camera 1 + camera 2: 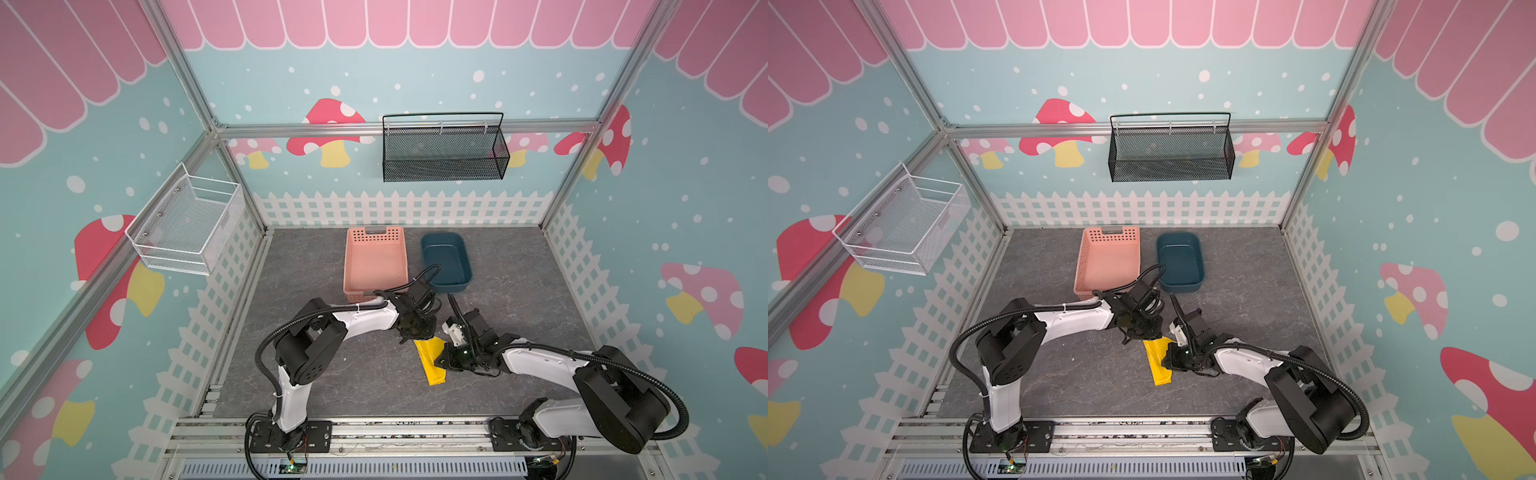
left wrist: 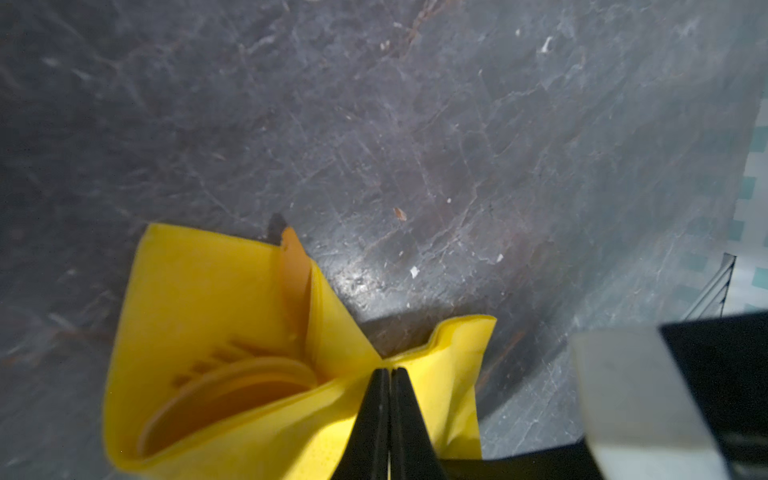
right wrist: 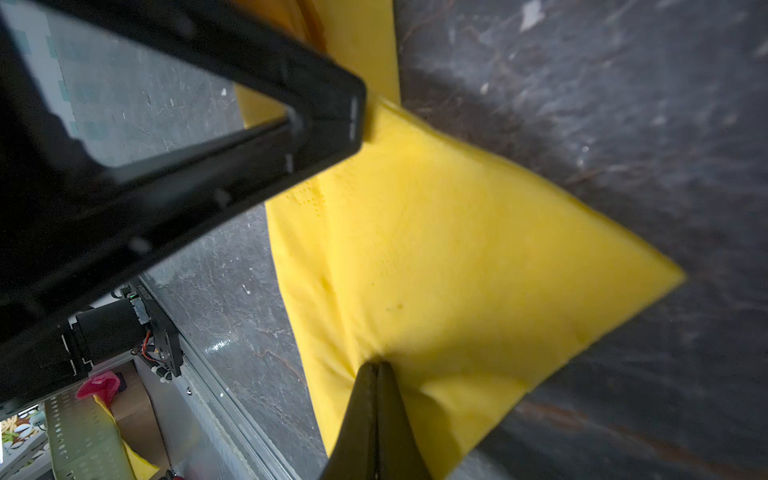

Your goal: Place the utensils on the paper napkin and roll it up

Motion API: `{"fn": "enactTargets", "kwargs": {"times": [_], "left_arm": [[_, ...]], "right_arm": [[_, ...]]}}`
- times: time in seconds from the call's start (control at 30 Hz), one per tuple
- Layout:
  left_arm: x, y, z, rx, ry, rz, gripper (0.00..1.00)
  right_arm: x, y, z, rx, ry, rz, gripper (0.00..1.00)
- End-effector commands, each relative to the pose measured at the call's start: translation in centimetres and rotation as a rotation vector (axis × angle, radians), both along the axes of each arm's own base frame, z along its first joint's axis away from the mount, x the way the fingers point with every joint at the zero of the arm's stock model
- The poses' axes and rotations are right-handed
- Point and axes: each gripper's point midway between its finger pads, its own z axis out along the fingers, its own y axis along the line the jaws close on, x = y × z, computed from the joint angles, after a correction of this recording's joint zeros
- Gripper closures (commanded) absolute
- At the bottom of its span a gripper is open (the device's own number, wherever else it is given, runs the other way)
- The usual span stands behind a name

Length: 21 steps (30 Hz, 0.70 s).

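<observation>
**Both jaws pinched on napkin, utensils inside the fold**

Paper napkin point(image 1: 431, 360) sits mid-counter point(image 1: 332, 374) between the two arms. It is in front of the pink basket point(image 1: 376, 262) and blue tub point(image 1: 446, 259), well apart from both. In both top views it reads as a narrow folded strip. Long axis runs far-to-near, near end leaning slightly right. Far end is under the left jaws; near end lies free.

Left jaws: closed tight, tips pinching a thin fold of napkin at the far end. Right jaws: closed tight on paper too, gripping the strip's right long edge about midway. A loose corner point(image 3: 681, 276) sticks out past them.

Utensils point(image 2: 232, 390) are inside the fold, seen in the left wrist view. Fork tines and a round spoon bowl show at the open mouth, and an orange tip point(image 2: 291, 257) pokes past the opposite edge. They lie along the strip's long axis.

Room: bare counter left of the strip and toward the near rail point(image 1: 374, 424). Tight spot is the far end, where the arms crowd together. Can't tell whether the strip is lifted off the counter.
</observation>
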Motion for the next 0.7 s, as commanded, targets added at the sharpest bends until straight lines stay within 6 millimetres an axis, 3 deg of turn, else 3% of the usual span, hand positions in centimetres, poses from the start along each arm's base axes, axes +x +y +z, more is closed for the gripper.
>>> {"fn": "enactTargets", "kwargs": {"times": [0.0, 0.23, 0.5, 0.67], "left_arm": [[0.0, 0.8, -1.4, 0.064, 0.010, -0.013, 0.93], [-0.4, 2.0, -3.5, 0.133, 0.021, -0.018, 0.94], [-0.8, 2.4, -3.8, 0.144, 0.019, -0.026, 0.94], [-0.9, 2.4, -3.9, 0.141, 0.019, -0.026, 0.94]], "right_arm": [[-1.4, -2.0, -2.3, -0.105, 0.064, -0.016, 1.00], [-1.2, -1.6, -1.7, -0.084, 0.061, -0.021, 0.98], [0.3, -0.4, 2.6, 0.021, -0.004, -0.060, 0.82], [0.0, -1.6, 3.7, 0.033, -0.018, -0.116, 0.73]]}}
